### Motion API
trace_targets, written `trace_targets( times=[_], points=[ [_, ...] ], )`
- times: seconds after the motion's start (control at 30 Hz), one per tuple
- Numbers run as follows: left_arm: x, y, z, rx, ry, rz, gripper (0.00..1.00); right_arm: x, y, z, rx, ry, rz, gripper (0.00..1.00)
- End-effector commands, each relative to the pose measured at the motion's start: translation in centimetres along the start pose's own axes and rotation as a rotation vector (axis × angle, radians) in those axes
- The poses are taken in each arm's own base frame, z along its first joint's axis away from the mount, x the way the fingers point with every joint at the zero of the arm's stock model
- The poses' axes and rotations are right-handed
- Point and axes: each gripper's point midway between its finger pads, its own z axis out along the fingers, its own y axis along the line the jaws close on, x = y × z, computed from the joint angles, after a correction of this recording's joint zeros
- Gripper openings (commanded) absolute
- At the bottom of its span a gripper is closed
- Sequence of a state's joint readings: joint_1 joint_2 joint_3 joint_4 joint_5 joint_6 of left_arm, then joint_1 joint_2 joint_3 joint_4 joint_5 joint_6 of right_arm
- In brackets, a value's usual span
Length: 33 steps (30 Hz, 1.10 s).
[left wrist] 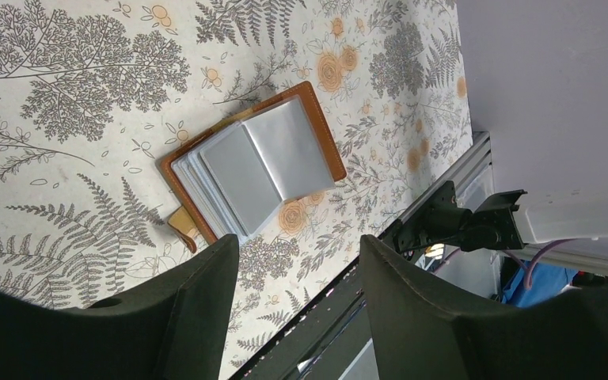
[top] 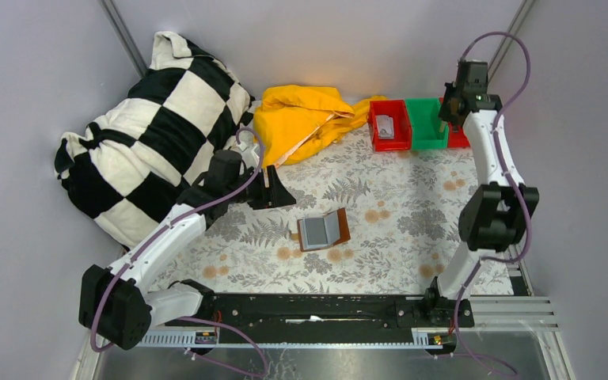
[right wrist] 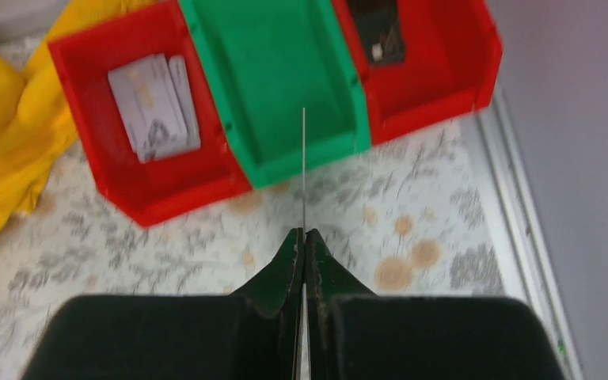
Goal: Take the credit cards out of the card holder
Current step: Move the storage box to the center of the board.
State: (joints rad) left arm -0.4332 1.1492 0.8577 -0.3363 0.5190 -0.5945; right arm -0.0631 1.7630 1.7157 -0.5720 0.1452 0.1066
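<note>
At the left pincer (left wrist: 301, 265): partly open, gripping nothing, hanging near the wallet (left wrist: 253, 162), open and flat on the flowered cloth (left wrist: 71, 95) with grey sleeves up. At the right pincer (right wrist: 304, 233): pressed together on a thin card (right wrist: 304, 158) seen edge-on, above the green bin (right wrist: 261, 71). Beside that, a red bin (right wrist: 166, 198) with grey cards (right wrist: 154, 107) inside, and yellow fabric (right wrist: 0, 134) to its left.

You have the card holder (top: 323, 230) lying open mid-way across the floral cloth (top: 412, 237), brown cover down, grey sleeves fanned up. Pale grey credit cards (right wrist: 154, 107) overlap in the far left red bin (right wrist: 166, 202). What is probably another, an edge-on card (right wrist: 304, 166), shows as a thin sliver against the green bin (right wrist: 269, 71).
</note>
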Motion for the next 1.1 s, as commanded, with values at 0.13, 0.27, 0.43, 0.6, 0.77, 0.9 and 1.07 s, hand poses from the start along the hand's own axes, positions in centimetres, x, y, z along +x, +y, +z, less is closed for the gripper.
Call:
trace_targets(
  times=[0.13, 0.27, 0.43, 0.6, 0.77, 0.9, 1.07],
  points=[
    [-0.8, -0.1, 0.5, 0.016, -0.010, 0.023, 0.62, -6.9, 0.7, 6.8, -0.066, -0.064, -0.066, 0.00],
    [-0.9, 0.0, 0.7, 0.008, -0.011, 0.014, 0.62, -7.1, 1.3, 9.8, -0.088, -0.065, -0.064, 0.00],
    [-0.8, 0.5, 1.2, -0.006, -0.010, -0.006, 0.62, -4.3, 1.8, 14.0, -0.106, -0.001, -0.069, 0.00],
    [-1.0, 0.6, 1.4, -0.006, -0.012, -0.017, 0.62, -1.3, 1.8, 17.1, -0.102, 0.053, -0.066, 0.00],
    [-0.9, 0.7, 1.5, -0.008, -0.011, -0.017, 0.62, 1.4, 2.3, 17.8, -0.130, 0.119, -0.047, 0.00],
    [-0.9, 0.6, 1.4, -0.006, -0.007, -0.012, 0.62, 3.2, 2.0, 17.2, -0.116, 0.156, -0.020, 0.00],
    [-0.6, 0.6, 1.3, -0.001, -0.006, -0.005, 0.62, 4.4, 2.5, 15.6, -0.151, 0.183, 0.017, 0.00]
  ],
)
